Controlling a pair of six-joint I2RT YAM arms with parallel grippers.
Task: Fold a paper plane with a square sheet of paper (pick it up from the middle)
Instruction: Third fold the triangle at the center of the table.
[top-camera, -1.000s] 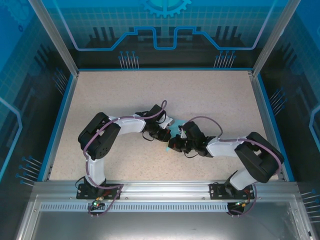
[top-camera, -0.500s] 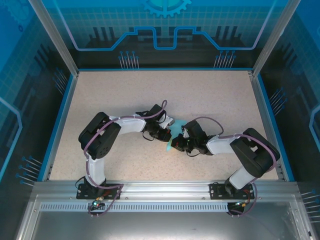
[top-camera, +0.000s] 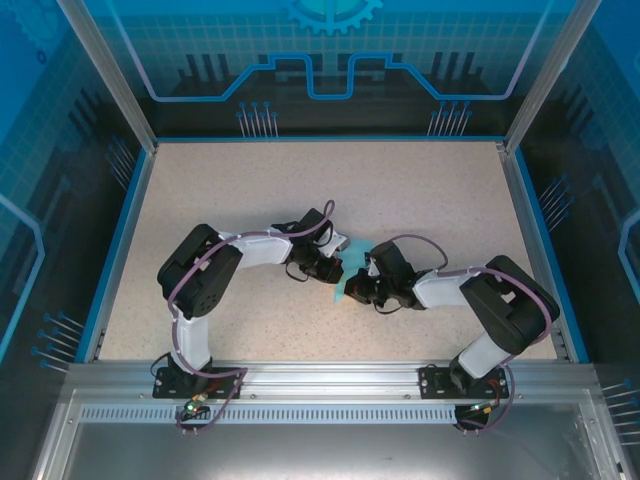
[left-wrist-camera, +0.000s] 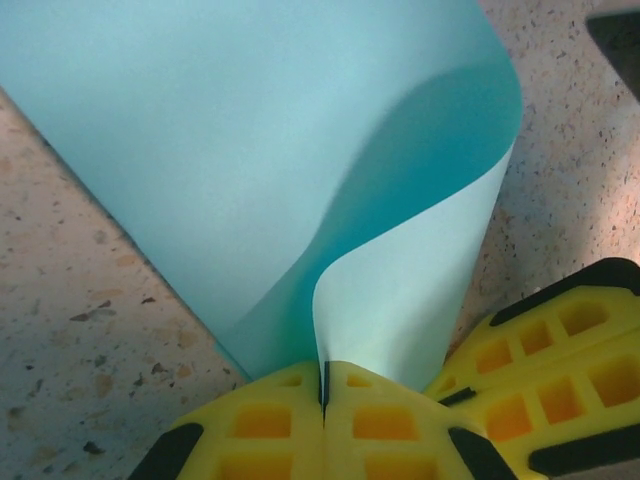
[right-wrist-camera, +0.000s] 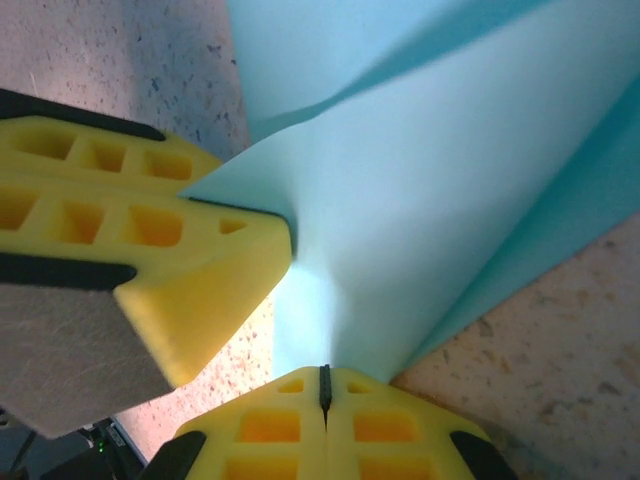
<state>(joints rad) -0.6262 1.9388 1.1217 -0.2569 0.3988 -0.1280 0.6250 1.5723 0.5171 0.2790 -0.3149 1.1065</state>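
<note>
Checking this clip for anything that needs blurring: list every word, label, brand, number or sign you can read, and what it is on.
None can be read.
The sheet of paper is plain light blue, unprinted.
The back panel bears a gear graphic and circuit-style lines, no lettering.
The table is plain speckle, no marks.

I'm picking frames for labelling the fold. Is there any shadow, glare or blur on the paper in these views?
Left wrist: the thin light-blue paper sheet is sharp, its curled flap shading a darker teal band; right wrist: a pale washed-out patch on it just above the yellow fingers; top external: even light, the sheet tiny in frame.
</note>
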